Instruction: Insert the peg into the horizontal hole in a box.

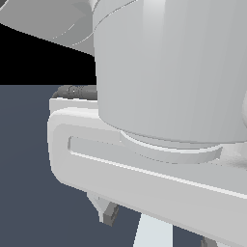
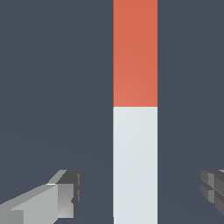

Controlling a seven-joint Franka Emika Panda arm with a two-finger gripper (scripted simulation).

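Observation:
In the wrist view the peg point(image 2: 135, 111) lies flat on the dark floor, its orange-red half and its white half meeting near the picture's middle. My gripper point(image 2: 140, 188) is open, with one fingertip point(image 2: 72, 188) on one side of the white half and the other fingertip point(image 2: 212, 186) on the other side, both apart from the peg. In the exterior view my arm's hand point(image 1: 144, 169) fills most of the picture; a fingertip point(image 1: 110, 213) and a bit of the white peg half point(image 1: 153, 232) show under it. The box and its hole are out of view.
The dark grey-blue floor point(image 1: 29, 159) shows at the exterior view's left. My arm's large pale link point(image 1: 173, 67) blocks most of that view.

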